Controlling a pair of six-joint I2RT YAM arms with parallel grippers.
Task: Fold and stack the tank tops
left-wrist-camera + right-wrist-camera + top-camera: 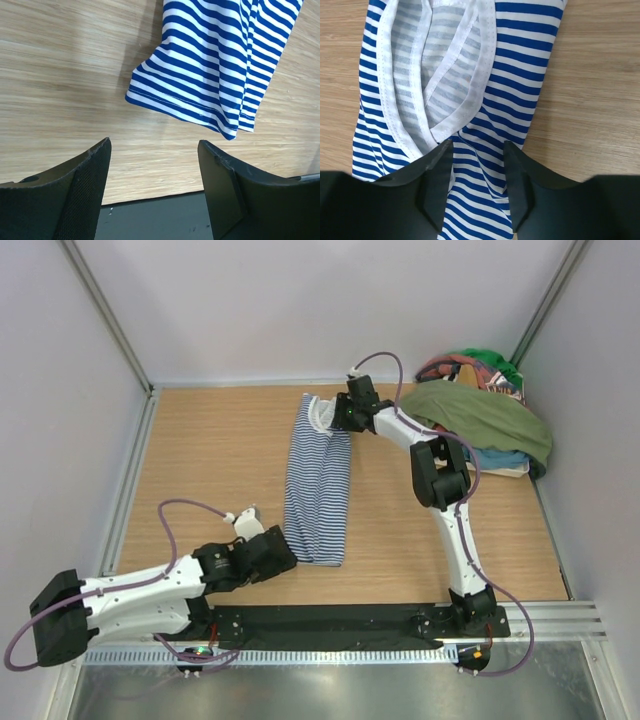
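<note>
Left claw point(284, 546) gaped just off the striped tank top's point(318, 490) near hem — right claw point(338, 416), open too, over its far neckline.

Finding no readable text, label, brand, number or sign anywhere. Seeing only plain stripes on the striped tank top point(318, 490), with no lettering on its white trim. Making out nothing legible on the clothes pile point(485, 415) in the far right corner, its details being too small for reading.
</note>
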